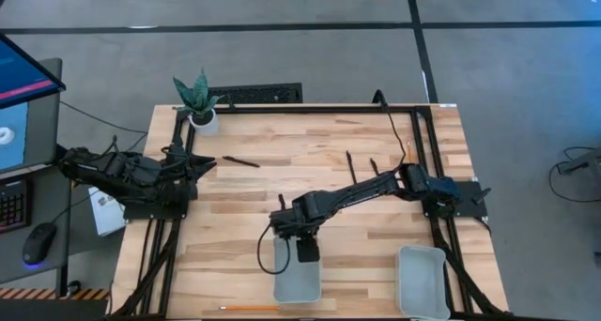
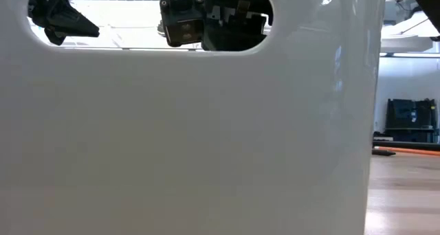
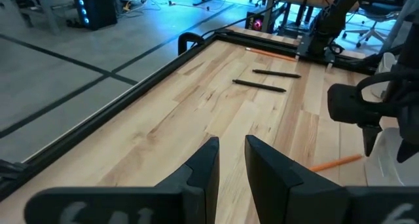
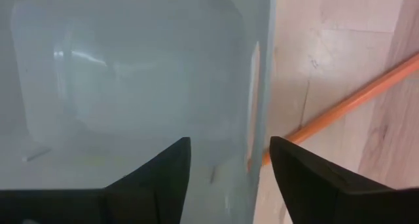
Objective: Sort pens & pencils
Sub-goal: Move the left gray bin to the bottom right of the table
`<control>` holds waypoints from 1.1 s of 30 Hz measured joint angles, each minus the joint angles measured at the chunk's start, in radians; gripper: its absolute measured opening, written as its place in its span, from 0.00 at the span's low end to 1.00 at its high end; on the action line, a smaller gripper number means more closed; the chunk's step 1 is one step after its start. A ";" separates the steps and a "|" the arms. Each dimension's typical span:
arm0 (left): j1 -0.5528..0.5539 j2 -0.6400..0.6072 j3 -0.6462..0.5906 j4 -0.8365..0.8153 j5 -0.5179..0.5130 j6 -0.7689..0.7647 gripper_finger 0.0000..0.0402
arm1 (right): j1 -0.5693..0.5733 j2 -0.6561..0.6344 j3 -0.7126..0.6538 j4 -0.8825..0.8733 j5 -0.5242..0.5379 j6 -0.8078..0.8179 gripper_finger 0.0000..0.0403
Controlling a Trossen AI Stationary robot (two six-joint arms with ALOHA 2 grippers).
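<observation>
Where it meets the bin (image 4: pixel 131 73), the pencil (image 4: pixel 353 103) lies thin, straight, orange.

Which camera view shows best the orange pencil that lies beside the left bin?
The right wrist view shows the pencil best: close, bright orange, running out from behind the bin. The high view shows it as a thin line at the table edge. The left wrist view shows a good length of it. The low view does not show it.

Grey floor (image 1: pixel 310 39), black seam lines, desk monitor (image 1: pixel 21 100), potted plant (image 1: pixel 199 100)
</observation>
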 joint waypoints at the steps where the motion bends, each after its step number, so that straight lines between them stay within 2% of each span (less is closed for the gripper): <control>1: 0.000 0.000 0.000 0.000 0.000 0.000 0.16 | 0.000 0.000 0.000 0.000 0.000 0.000 0.53; 12: 0.000 0.000 0.000 0.000 0.000 0.000 0.16 | 0.000 0.026 0.002 -0.009 -0.002 0.000 0.31; 19: 0.000 0.000 0.000 0.000 0.000 0.000 0.16 | -0.008 0.063 -0.003 -0.039 -0.084 0.009 0.23; 28: 0.000 0.000 0.000 -0.002 0.000 0.000 0.16 | -0.016 0.060 0.000 -0.030 -0.084 -0.005 0.06; 33: 0.000 0.000 0.000 -0.002 0.000 0.000 0.16 | -0.016 0.060 0.000 -0.031 -0.086 -0.019 0.05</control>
